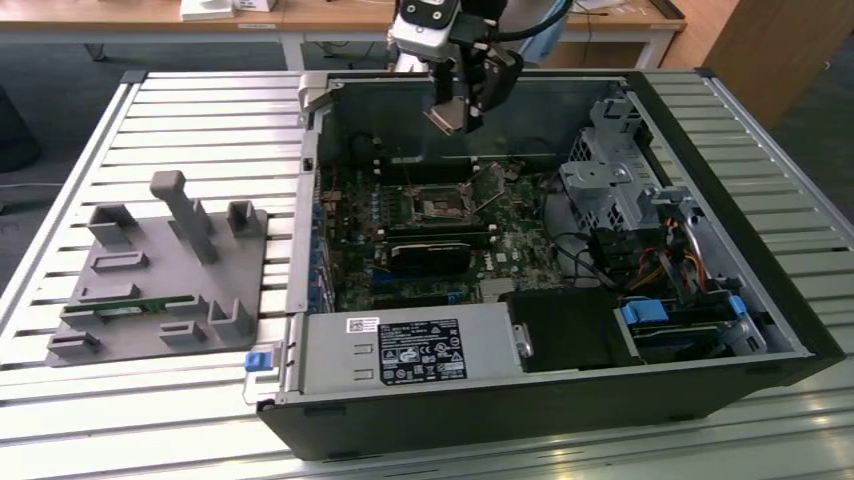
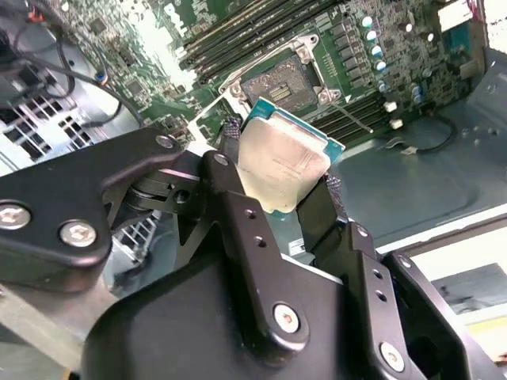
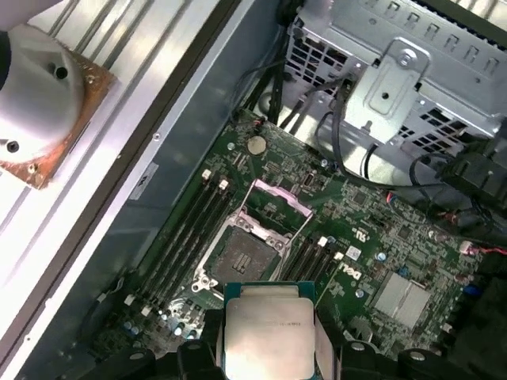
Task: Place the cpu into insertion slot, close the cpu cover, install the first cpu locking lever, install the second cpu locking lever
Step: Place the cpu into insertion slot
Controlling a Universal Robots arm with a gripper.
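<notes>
The gripper (image 2: 279, 176) pinches the cpu (image 2: 282, 161) by opposite edges, keeping it clear above the case (image 1: 561, 410); beyond, mid-board (image 3: 372, 241), the slot (image 3: 242, 255) lies bare, its cover (image 3: 273, 199) tipped up to admit it.

cpu (image 2: 281, 162) lower edges hidden behind fingers (image 2: 242, 222) in second wrist view.

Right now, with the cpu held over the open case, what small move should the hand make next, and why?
Probably a short, slow descent toward the insertion slot, lining up over it. The hand holds the cpu by its edges, clear above the slot, which lies open and bare with the cpu cover swung back.
</notes>
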